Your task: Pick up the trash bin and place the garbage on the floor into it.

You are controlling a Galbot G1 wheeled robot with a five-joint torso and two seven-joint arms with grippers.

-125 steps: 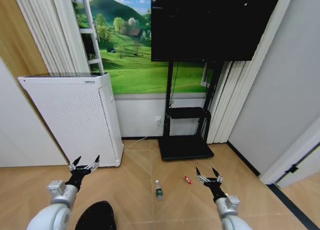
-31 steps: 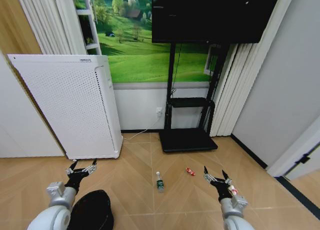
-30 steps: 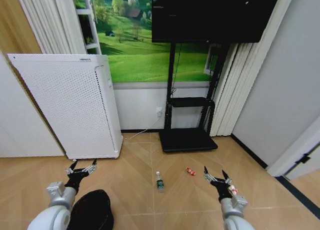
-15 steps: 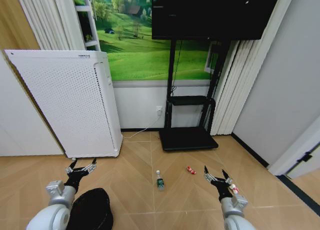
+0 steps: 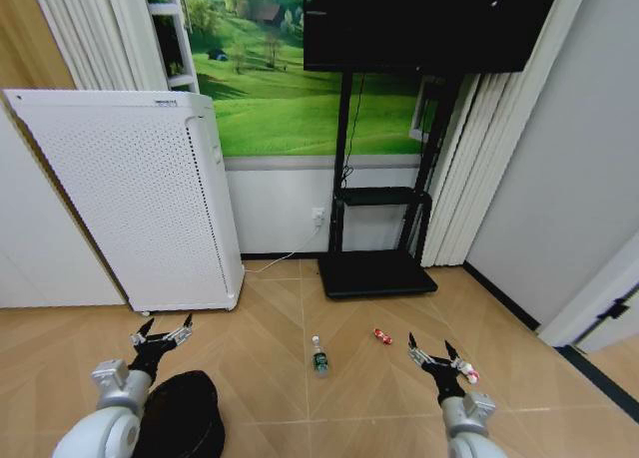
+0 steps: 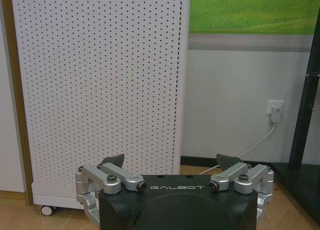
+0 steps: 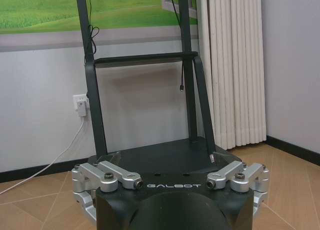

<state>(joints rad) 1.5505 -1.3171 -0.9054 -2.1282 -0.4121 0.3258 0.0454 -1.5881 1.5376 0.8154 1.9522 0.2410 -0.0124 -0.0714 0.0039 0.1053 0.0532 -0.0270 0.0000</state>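
Observation:
The trash bin, small, round and black, stands on the floor at the lower left of the head view. My left gripper hovers open just above and beyond it, holding nothing. The garbage lies ahead: a clear bottle with a green label, a small red wrapper, and a white-and-red piece right beside my open, empty right gripper. In the wrist views the left gripper faces the white appliance and the right gripper faces the black stand.
A tall white perforated appliance stands at the left wall with a cable to a wall socket. A black TV stand and its base plate sit ahead in the middle. Curtains and a grey wall close the right side.
The whole head view has shifted a little, so the camera has moved. Both arms keep the same open pose, and the bin and the garbage lie where they were.

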